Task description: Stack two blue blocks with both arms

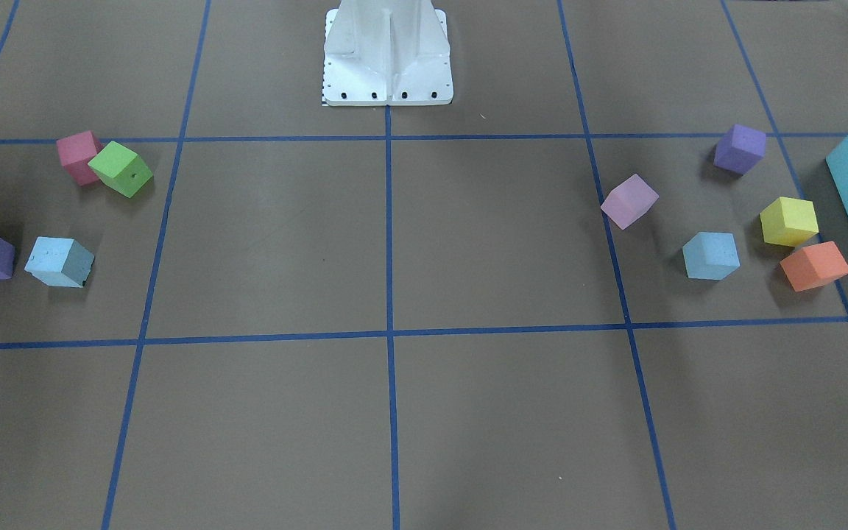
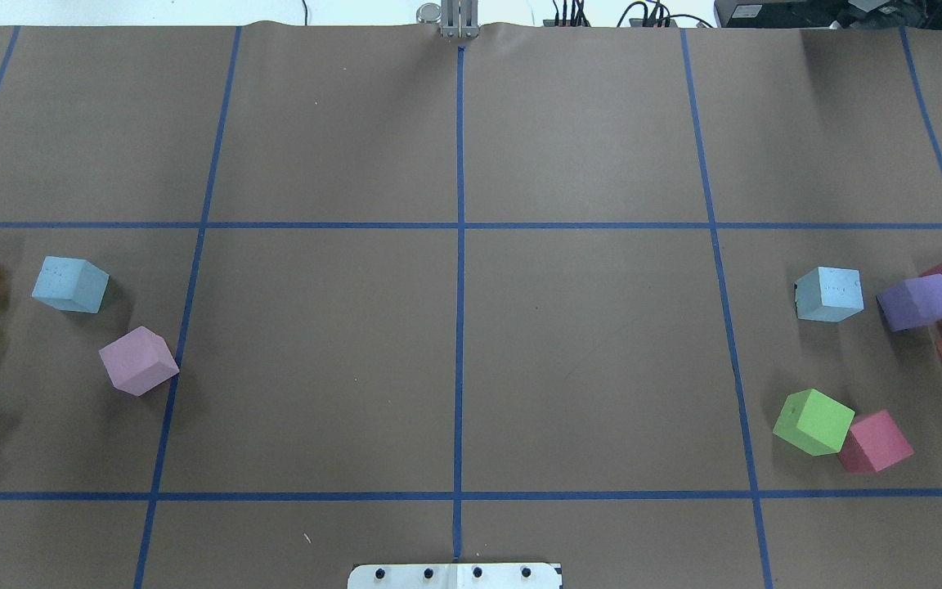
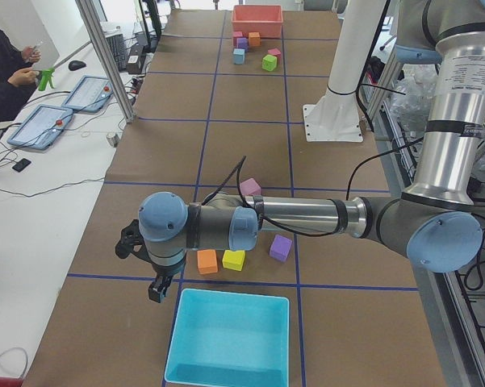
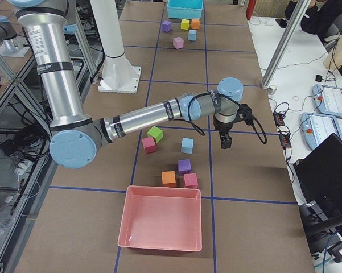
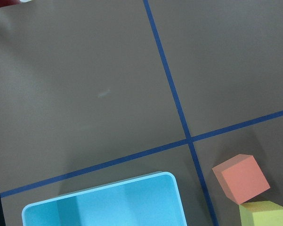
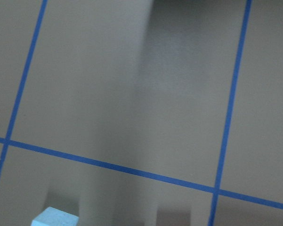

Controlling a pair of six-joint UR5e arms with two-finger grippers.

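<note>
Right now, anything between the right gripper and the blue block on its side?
Nothing visible. The right gripper hangs beside the blue block, bare table between them; the purple cube and green cube sit off that line.

Even, diffuse light from above fills every view, leaving the brown tabletop [image 1: 284, 235] flat and glare-free, and the blue blocks [image 1: 711, 255] cast only short, soft-edged shadows. The right wrist-mounted view is hazy and out of focus, with a broad dim shadow band down its middle, while the left wrist-mounted view is crisp. In the overhead view the strip beyond the tabletop's far edge is blown out white.
</note>
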